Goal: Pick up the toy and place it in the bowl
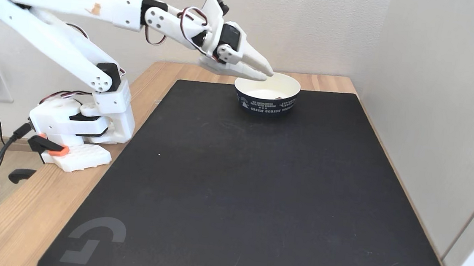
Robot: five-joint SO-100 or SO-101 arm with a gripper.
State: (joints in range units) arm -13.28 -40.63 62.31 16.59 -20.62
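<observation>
The bowl (266,105) stands at the far edge of the black mat; it is navy outside with white lettering and white inside. A small reddish-brown sliver, the toy (280,97), shows inside the bowl just above its front wall; most of it is hidden by the wall. My white gripper (268,76) hangs over the bowl's left rim, angled down to the right. Its two fingers meet at the tips and I see nothing between them.
A large black mat (250,184) covers most of the wooden table (19,217). The arm's base (80,129) is clamped at the table's left edge, with cables hanging off it. A wall runs close along the right side.
</observation>
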